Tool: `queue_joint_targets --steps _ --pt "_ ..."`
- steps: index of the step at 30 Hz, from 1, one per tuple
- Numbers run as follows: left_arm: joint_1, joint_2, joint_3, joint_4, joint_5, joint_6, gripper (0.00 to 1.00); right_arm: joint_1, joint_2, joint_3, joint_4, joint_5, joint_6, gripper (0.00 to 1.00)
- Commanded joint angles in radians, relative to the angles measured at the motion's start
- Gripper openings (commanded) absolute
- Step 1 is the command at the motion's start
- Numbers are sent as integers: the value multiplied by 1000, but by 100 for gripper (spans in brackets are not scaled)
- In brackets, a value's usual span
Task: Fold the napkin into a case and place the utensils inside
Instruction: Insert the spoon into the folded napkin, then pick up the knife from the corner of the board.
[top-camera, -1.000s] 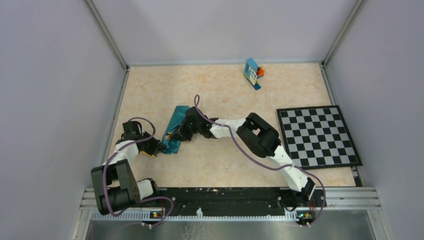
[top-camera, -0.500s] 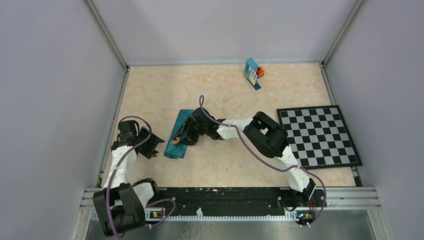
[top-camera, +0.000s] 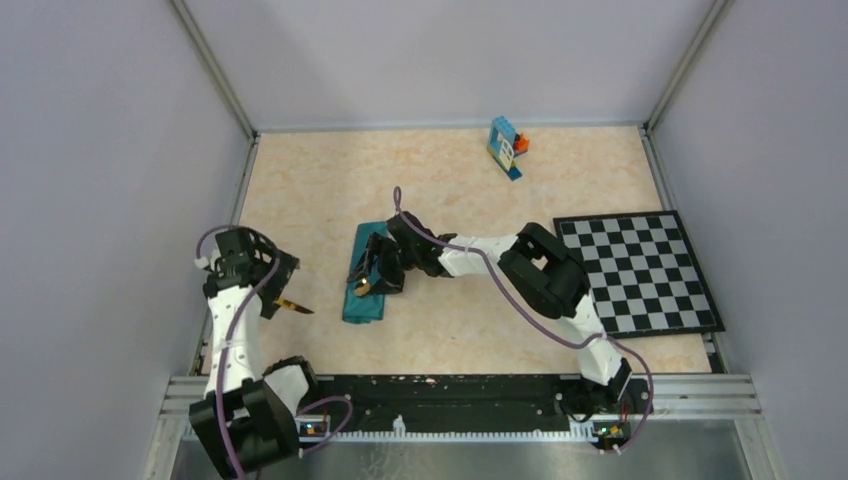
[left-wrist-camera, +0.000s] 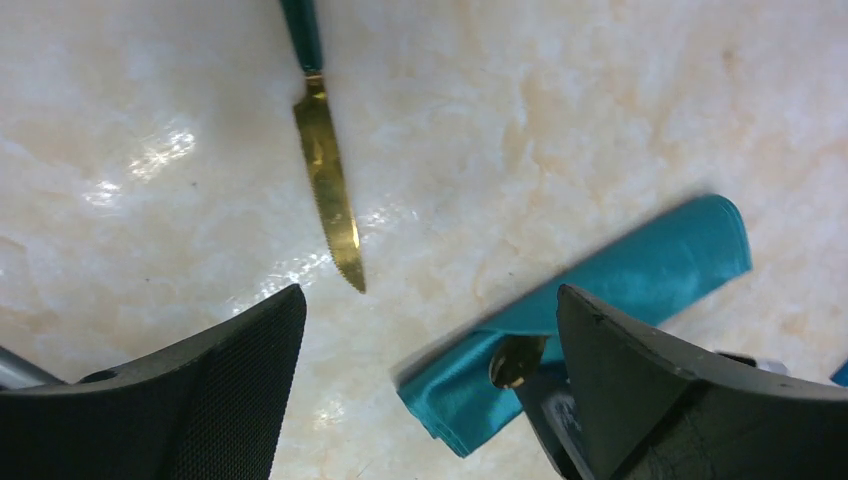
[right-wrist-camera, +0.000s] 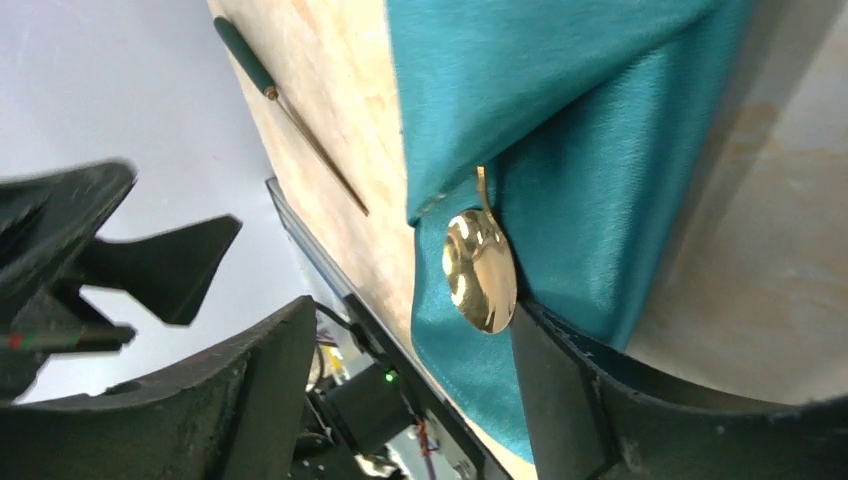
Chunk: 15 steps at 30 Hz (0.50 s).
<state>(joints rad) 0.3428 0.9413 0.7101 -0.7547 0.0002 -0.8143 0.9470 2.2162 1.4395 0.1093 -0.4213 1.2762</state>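
We are holding our left gripper (left-wrist-camera: 430, 310) spread wide and empty above the table (left-wrist-camera: 600, 100), with the knife (left-wrist-camera: 330, 190) lying just ahead of its fingertips. Our right gripper (right-wrist-camera: 410, 330) is hovering, jaws apart, over the folded case (right-wrist-camera: 560, 150). The spoon (right-wrist-camera: 480, 270) is poking out just beside one finger, ungripped.

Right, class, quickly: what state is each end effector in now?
Left end effector: open, holding nothing.
Right end effector: open, spoon beside one finger.

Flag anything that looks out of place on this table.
The knife lies bare on the table, apart from the folded napkin, not in it. The spoon has its bowl sticking out of the fold.
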Motion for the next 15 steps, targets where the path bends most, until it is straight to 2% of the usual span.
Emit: queue_joint_targets --steps 1,8,13,15 --pt "50 108 55 -19 -41 -36 99 6 -106 17 -90 14 -175 74" --pt "180 227 60 18 -78 -45 99 21 -112 117 -222 23 -351 75" --pt "256 332 51 134 -56 2 99 26 -182 71 -237 33 -461 75" --pt "266 381 63 176 -50 25 95 26 -230 47 -244 61 -523 73"
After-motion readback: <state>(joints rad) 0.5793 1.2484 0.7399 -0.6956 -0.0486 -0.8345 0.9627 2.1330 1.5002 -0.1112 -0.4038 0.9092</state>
